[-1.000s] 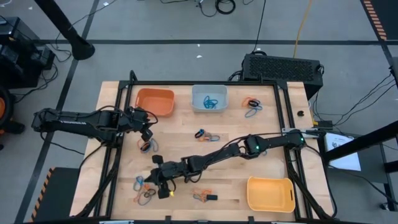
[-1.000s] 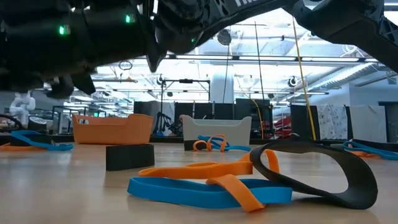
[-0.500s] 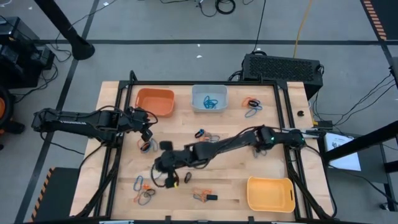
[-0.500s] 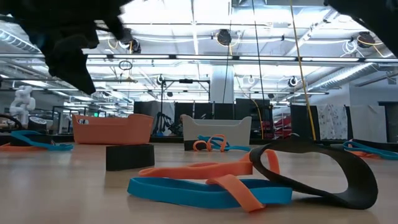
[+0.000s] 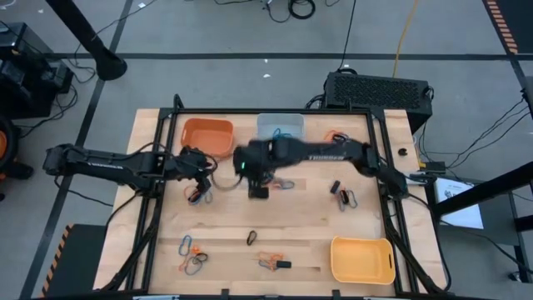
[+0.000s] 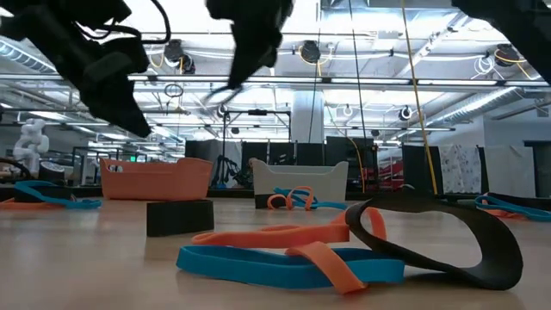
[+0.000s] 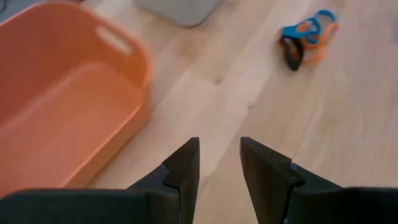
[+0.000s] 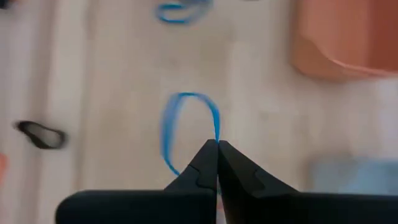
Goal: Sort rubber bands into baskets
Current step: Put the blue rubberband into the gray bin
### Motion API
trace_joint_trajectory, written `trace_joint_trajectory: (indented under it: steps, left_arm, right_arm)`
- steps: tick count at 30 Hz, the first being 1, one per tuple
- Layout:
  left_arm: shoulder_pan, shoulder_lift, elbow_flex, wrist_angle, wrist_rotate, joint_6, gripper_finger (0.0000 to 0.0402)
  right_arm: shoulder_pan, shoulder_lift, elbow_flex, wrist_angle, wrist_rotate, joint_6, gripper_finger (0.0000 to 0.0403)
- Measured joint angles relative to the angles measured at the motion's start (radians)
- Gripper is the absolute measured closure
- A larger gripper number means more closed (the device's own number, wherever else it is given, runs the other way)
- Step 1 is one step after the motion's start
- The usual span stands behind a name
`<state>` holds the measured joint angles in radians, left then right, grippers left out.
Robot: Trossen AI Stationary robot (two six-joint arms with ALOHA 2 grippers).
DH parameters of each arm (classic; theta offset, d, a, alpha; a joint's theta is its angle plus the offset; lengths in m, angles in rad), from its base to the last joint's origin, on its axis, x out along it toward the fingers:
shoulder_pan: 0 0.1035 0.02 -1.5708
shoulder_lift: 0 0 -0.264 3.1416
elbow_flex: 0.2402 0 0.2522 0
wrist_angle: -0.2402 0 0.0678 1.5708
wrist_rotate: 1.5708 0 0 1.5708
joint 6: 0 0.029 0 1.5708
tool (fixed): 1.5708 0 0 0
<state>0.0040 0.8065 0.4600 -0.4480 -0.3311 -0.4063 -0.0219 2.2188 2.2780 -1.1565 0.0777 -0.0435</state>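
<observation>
Right gripper (image 8: 217, 144) carrying blue rubber band (image 8: 186, 127), jaws pinching it, above table between orange basket (image 5: 207, 136) and pale basket (image 5: 281, 127). Next: reach pale basket, release. Left gripper (image 7: 219, 160) beside orange basket, jaws spread, empty.

Nearest us on the tabletop (image 6: 103, 275) we see a tangle of blue rubber band (image 6: 284, 265), orange band (image 6: 293, 237) and black band (image 6: 448, 237). A black block (image 6: 179, 217) sits behind on the left. Farther back stand an orange basket (image 6: 155, 178) and a pale basket (image 6: 300, 181). Dark arm parts (image 6: 95, 60) hang overhead.
</observation>
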Motion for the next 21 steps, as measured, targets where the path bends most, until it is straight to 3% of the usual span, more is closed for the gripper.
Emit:
trace_joint_trajectory:
  steps: [7,14,21]
  left_arm:
    - [0.0,0.005,-0.072,0.212,-0.131,0.128,0.0278]
    - [0.047,-0.01,-0.112,0.244,-0.329,0.134,0.0278]
    - [0.17,-0.033,-0.123,0.24,-0.267,0.182,0.0278]
  right_arm:
    - [-0.197,-0.024,0.0,-0.079,0.0,-0.006,0.0402]
    - [-0.35,-0.013,-0.002,-0.114,-0.005,-0.047,0.0402]
    - [-0.46,-0.014,-0.049,-0.078,-0.06,-0.122,0.0402]
